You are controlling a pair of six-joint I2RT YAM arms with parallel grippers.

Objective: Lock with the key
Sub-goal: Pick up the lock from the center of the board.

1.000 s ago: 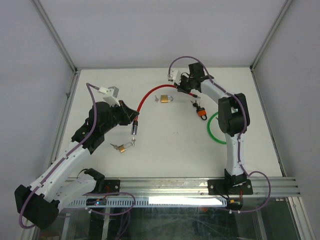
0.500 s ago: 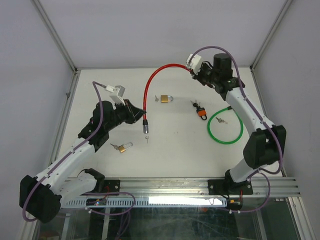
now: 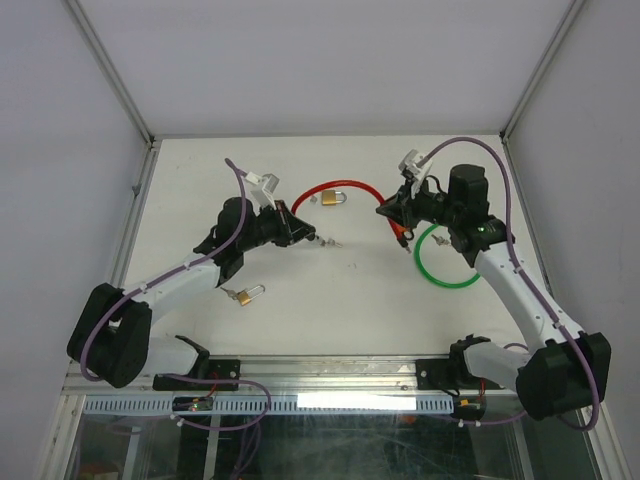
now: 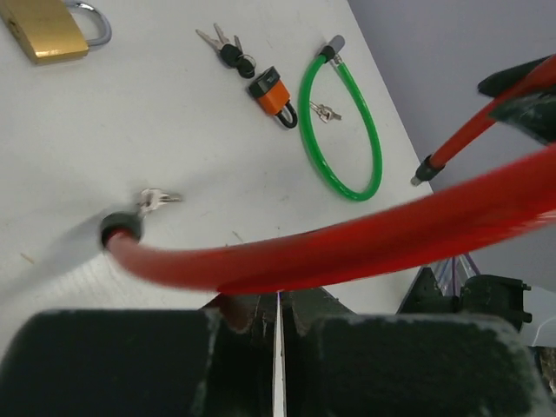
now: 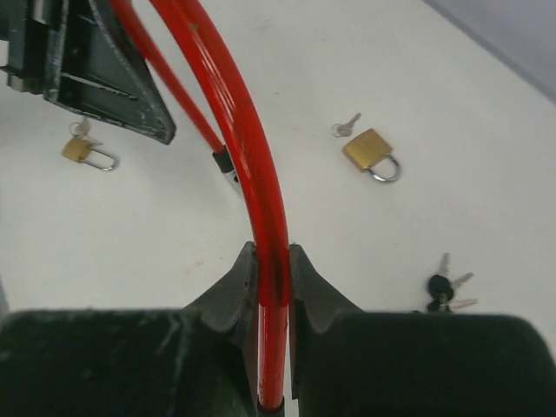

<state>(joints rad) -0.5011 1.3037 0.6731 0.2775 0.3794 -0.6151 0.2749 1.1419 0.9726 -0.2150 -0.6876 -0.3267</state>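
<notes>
Red cable lock (image 3: 336, 186): arches over the worktop (image 3: 330, 300), upper centre of the top view, held toward one end.
Left gripper (image 3: 303, 230): jaws pressed together beside the cable near its keyed tip.
Right gripper (image 3: 390, 212): jaws clamped around the cable.
Key (image 4: 157, 199): at the cable's black tip.
Brass padlock (image 3: 332, 198): lies beneath the arch.

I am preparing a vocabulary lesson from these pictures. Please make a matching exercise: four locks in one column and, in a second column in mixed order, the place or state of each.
1 red cable lock
2 green cable lock
3 orange padlock
4 large brass padlock

A lies flat as a loop around a small key
B clamped in the right pincer
C next to the black-headed keys
D a single key lies close to its body

Pairs: 1-B, 2-A, 3-C, 4-D
</notes>
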